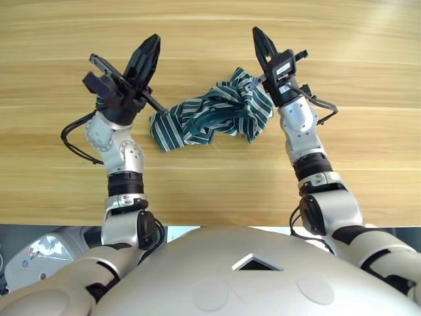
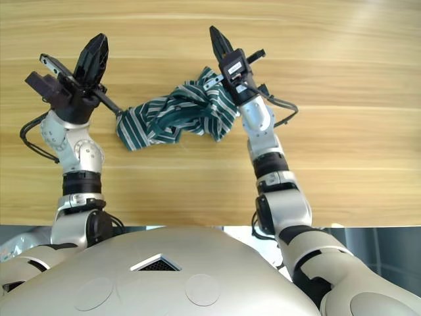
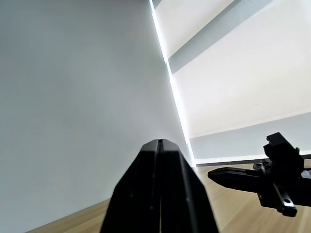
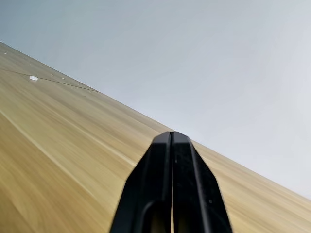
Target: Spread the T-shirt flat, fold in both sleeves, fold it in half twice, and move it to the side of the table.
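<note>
left gripper (image 1: pixel 151 46) and right gripper (image 1: pixel 258 37) — both closed, empty — flank crumpled t-shirt (image 1: pixel 214 112) on wooden table (image 1: pixel 197 26); grey wall (image 3: pixel 73 97) beyond

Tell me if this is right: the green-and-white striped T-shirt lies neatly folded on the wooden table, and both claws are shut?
Not quite. The striped T-shirt is not neatly folded; the left eye view shows it crumpled in a heap. It does lie on the wooden table, and the left claw and right claw are both shut.
</note>
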You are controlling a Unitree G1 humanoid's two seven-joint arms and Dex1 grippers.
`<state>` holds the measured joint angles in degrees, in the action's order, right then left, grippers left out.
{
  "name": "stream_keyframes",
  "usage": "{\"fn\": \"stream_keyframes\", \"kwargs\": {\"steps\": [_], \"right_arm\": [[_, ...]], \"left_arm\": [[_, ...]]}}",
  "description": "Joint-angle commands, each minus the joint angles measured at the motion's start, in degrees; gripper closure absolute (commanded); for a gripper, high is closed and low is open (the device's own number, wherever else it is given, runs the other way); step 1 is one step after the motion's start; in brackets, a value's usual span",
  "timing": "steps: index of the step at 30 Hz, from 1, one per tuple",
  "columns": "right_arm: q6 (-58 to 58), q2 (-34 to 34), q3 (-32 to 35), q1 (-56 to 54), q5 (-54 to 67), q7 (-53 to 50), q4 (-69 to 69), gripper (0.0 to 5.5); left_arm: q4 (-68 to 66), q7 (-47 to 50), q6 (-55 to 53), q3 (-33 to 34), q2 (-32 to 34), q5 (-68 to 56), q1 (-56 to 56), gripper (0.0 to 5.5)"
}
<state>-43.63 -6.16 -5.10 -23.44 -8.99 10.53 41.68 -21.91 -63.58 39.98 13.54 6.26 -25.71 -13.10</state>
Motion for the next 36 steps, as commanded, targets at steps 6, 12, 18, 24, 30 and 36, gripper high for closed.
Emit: {"fn": "stream_keyframes", "kwargs": {"steps": [6, 12, 18, 24, 30, 36], "right_arm": [[1.11, -0.35, -1.58, 0.04, -1.45, -0.87, -0.35, 5.47], [-0.09, -3.97, -2.28, -0.90, -4.46, -2.87, 4.26, 5.47], [1.26, -5.25, -4.24, -2.80, -9.20, -7.31, 11.57, 5.47], [-2.07, -6.42, -4.94, -1.58, -6.86, -2.88, 11.03, 4.61], [-4.63, -9.21, -4.45, 1.05, -1.99, 4.54, 6.97, 3.43], [-7.40, -13.36, -6.10, 7.02, 7.41, 19.40, -1.59, 2.91]], "left_arm": [[-2.26, 1.55, 1.74, -2.69, 1.67, -0.49, -0.16, 5.50], [-11.33, 4.97, 7.79, -4.15, 3.12, 6.82, -1.99, 5.50], [-20.09, 11.72, 17.58, -8.20, 6.97, 19.13, -2.42, 5.50], [-12.99, 2.80, 13.60, -14.25, 7.94, 7.60, 2.10, 4.54], [4.49, -9.02, 1.70, -14.55, 12.22, -11.20, 9.73, 3.46], [13.27, -20.39, -8.35, -11.71, 13.62, -23.61, 14.96, 2.91]]}}
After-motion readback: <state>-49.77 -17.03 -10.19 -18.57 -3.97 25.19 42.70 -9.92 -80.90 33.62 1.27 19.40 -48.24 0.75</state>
